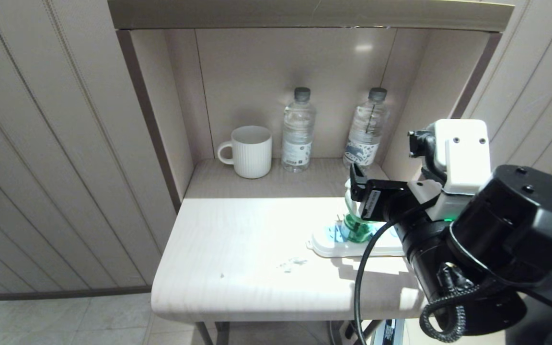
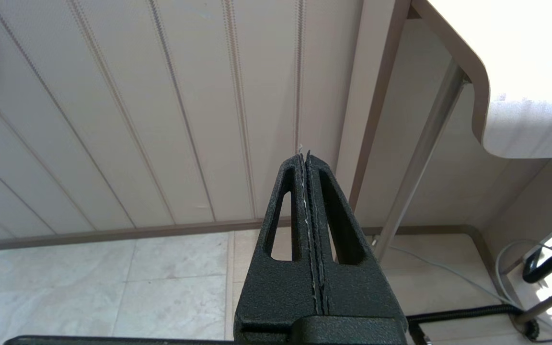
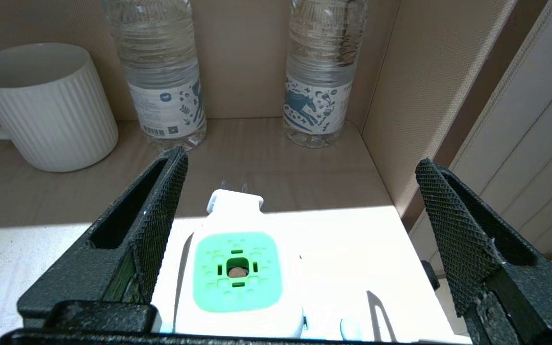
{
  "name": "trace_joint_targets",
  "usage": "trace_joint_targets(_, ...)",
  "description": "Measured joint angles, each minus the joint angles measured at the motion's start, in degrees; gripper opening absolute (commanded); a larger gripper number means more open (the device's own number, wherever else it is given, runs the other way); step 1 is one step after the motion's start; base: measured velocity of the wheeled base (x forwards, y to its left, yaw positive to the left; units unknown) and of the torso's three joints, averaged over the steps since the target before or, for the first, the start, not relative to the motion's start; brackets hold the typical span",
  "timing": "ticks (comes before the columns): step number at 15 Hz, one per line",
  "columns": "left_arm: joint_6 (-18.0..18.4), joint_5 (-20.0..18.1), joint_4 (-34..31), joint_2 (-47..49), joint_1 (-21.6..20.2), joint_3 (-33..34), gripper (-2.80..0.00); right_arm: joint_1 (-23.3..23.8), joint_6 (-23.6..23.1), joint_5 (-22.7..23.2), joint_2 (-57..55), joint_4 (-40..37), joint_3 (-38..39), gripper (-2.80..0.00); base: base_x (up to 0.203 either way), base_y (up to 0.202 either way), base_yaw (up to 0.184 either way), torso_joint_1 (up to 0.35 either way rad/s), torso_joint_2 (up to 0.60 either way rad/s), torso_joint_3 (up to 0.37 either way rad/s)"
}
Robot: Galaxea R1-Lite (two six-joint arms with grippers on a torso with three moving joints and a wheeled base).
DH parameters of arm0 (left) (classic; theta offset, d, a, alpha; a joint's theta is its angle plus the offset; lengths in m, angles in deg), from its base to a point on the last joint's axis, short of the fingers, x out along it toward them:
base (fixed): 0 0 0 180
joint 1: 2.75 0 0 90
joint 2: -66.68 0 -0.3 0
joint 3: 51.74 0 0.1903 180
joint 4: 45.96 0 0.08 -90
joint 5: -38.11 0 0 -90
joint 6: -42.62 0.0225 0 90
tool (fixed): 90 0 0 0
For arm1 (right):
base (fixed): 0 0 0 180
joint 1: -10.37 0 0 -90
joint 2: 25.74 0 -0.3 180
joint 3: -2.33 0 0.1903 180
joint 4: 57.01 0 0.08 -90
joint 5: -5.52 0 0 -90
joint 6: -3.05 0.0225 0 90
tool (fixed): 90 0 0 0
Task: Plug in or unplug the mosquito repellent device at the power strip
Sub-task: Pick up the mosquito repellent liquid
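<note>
The left gripper [image 2: 307, 158] is clenched on nothing, parked beside the table [image 1: 237, 258]. At the table's 3 o'clock the strip [image 1: 338, 247] lies flat, with the device [image 3: 237, 273] upright on it, its prongs showing, between the released right gripper's [image 3: 300, 191] spread fingers [image 3: 161, 201], untouched.

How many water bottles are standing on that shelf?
2. One water bottle stands at the back of the alcove just right of the white mug; the other bottle stands further right, near the alcove's right wall. None seems hidden.
</note>
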State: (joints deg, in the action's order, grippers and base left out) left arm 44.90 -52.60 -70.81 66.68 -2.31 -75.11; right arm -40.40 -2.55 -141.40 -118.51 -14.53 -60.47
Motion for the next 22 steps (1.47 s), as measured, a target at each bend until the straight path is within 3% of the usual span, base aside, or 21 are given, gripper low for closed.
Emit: trace_joint_targets(22, -0.1, 0.0, 0.0, 0.0, 0.0, 0.0, -2.80, -2.3, -2.1, 0.4, -7.1, 10.3, 1.5, 0.00, 0.000, 0.000, 0.000, 0.000, 0.00, 0.000)
